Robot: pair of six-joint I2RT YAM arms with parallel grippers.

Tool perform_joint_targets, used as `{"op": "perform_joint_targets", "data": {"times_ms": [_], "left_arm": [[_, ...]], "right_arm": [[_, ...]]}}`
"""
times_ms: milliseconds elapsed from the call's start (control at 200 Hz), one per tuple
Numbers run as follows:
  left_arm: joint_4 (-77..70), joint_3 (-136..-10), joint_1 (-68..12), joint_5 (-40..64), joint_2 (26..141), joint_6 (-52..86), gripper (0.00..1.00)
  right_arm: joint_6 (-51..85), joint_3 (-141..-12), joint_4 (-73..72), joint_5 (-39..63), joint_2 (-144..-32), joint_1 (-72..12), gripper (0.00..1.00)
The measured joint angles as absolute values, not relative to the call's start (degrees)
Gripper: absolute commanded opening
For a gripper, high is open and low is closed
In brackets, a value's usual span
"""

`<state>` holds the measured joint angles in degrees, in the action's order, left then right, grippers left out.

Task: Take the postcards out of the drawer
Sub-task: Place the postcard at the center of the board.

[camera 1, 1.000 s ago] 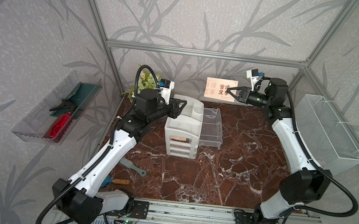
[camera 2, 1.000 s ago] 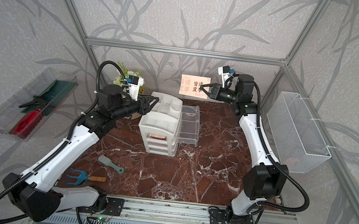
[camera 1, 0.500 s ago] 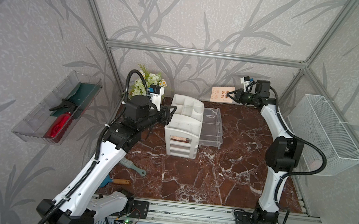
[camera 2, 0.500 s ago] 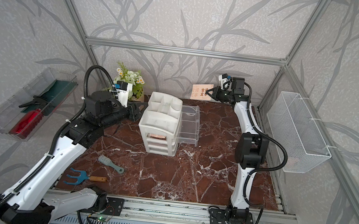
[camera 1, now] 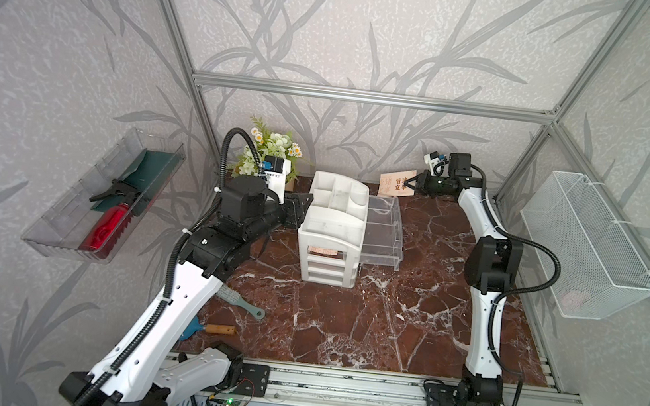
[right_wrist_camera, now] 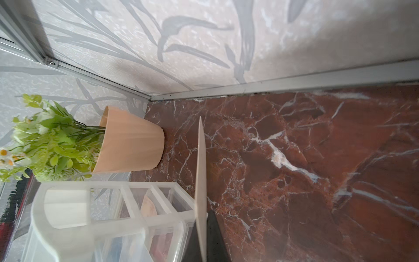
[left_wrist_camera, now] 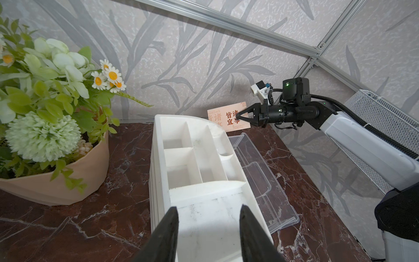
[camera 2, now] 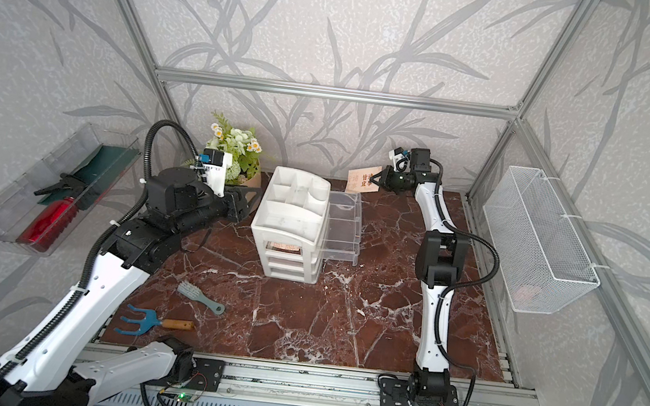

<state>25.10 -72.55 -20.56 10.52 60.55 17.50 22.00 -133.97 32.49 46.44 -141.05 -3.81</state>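
Now right gripper point(camera 1: 409, 183), clamped on postcards point(camera 1: 394, 182), sits lower; left gripper point(left_wrist_camera: 208, 212), jaws apart, retreated from organizer point(camera 1: 332, 230).

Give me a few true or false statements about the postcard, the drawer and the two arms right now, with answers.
1. The jaws of the right arm are shut on a cream postcard. True.
2. The clear drawer is pushed fully into the white organizer. False: it stands pulled out.
3. The jaws of the left arm grip a red postcard. False: they stand open, holding no card, by the organizer.
4. A flower pot stands near the back wall. True.
5. The blue hand rake lies inside the drawer. False: it lies on the table.
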Motion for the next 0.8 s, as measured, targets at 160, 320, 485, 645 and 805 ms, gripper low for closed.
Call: {"op": "perform_joint_targets", "data": {"times_ms": [160, 320, 485, 645, 805], "left_arm": [[25.39, -72.55, -20.56, 10.57, 61.30, 17.52, 0.43], [26.30, -72.58, -20.56, 10.57, 61.76, 17.47, 0.44], [27.00, -72.58, -20.49, 10.46, 61.76, 17.06, 0.44], [27.49, -72.58, -20.43, 10.37, 61.71, 16.64, 0.45], [27.53, -72.58, -20.34, 10.31, 61.36, 16.47, 0.45]], "right_arm": [[22.83, -132.31, 32.05, 46.26, -142.50, -5.32, 0.00], [25.34, -128.97, 28.40, 46.28, -142.71, -6.46, 0.00], [27.44, -127.96, 25.63, 46.33, -144.81, -6.74, 0.00], [28.32, -127.96, 24.93, 46.13, -147.37, -6.98, 0.02], [29.19, -127.96, 24.64, 45.76, -148.27, -7.07, 0.09]]}}
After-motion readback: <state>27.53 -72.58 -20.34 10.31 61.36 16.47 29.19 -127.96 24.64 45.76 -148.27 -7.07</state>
